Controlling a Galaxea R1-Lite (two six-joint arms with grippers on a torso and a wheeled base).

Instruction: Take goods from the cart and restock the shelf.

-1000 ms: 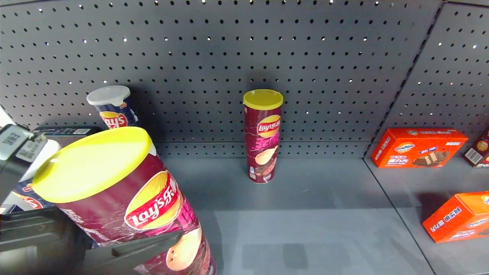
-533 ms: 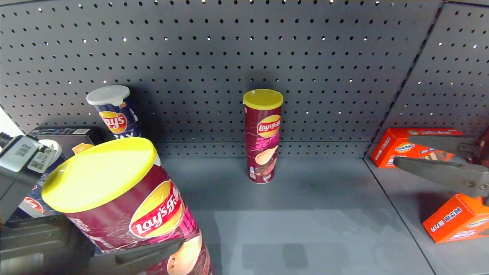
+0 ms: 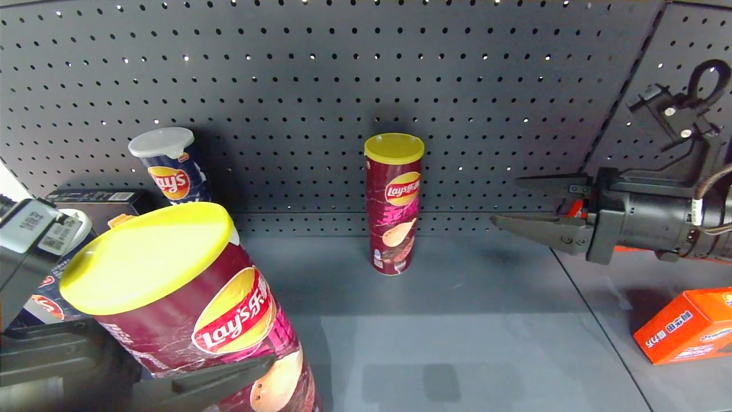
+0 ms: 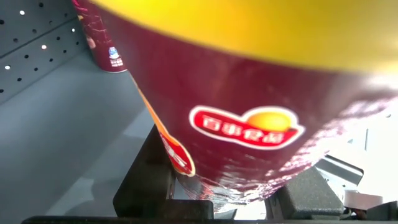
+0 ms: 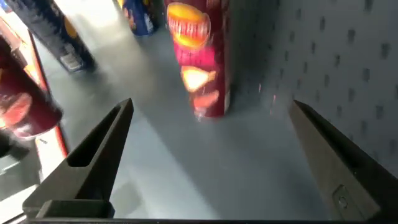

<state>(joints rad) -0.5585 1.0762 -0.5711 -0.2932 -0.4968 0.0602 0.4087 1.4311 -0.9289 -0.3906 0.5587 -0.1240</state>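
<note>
My left gripper (image 3: 189, 377) is shut on a maroon chip can with a yellow lid (image 3: 189, 303), held tilted at the near left above the grey shelf (image 3: 457, 343); the left wrist view has the can's side (image 4: 249, 118) close up. A second maroon chip can (image 3: 393, 203) stands upright at the back middle against the pegboard, and it appears again as the same can (image 5: 199, 56) in the right wrist view. My right gripper (image 3: 517, 203) is open and empty, pointing left toward that can from the right, level with its lower half.
A dark blue chip can with a white lid (image 3: 168, 166) stands at the back left beside a dark box (image 3: 97, 200). An orange box (image 3: 686, 326) lies at the right front. The shelf floor between the two maroon cans is bare.
My right arm has come in from the right edge and moved left toward the standing can, now covering the back orange box. The left gripper with its can barely shifted.
</note>
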